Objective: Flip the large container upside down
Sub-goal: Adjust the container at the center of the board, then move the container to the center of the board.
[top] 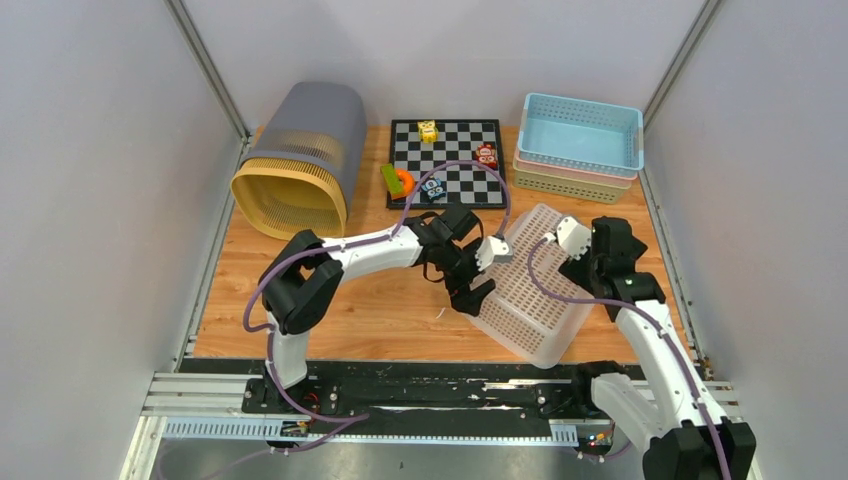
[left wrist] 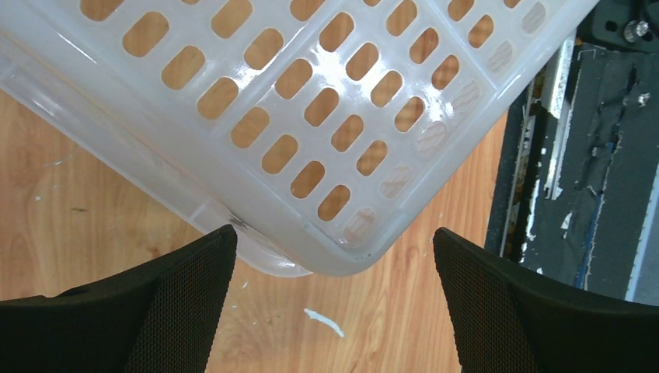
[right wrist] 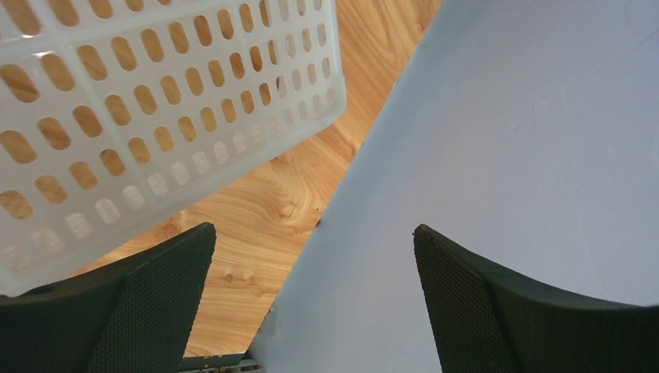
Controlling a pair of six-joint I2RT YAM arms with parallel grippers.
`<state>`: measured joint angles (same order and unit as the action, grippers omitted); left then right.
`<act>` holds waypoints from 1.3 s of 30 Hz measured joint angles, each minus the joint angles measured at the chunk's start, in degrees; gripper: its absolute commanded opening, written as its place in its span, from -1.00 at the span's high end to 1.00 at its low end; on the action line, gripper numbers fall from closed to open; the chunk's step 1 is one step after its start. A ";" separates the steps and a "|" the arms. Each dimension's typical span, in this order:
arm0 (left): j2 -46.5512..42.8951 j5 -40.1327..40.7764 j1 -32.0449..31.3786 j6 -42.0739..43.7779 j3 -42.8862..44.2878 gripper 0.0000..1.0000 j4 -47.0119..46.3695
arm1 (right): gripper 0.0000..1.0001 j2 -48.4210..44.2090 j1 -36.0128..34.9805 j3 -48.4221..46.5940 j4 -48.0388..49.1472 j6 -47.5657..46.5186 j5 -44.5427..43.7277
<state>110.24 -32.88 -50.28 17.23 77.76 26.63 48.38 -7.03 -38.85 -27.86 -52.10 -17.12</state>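
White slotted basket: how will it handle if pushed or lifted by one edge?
The white slotted basket is probably light for its size: the walls are thin and translucent, and mostly holes. Its glossy plastic may slip when gripped, and the thin rim likely flexes. Being broad and flat-sided, it should slide on the wooden table rather than roll.

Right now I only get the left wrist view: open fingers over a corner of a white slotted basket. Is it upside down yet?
Observer: From the top camera, the white basket seems to lie with its slotted base facing up, right of centre.
Operator: Where is the right gripper?
Observer: The right gripper is open at the basket's right side, holding nothing.
Operator: Any other large container around?
Observer: A grey and yellow bin lies on its side at the back left.
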 measured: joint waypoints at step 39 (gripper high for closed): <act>13.20 4.13 -6.69 -20.31 17.59 -0.96 -2.69 | -0.97 30.64 17.57 -18.93 11.39 13.22 9.73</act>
<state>123.44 -28.75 -56.97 -3.07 95.35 23.94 79.02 10.55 -57.78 -16.47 -38.87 -7.40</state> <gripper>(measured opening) 0.976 0.992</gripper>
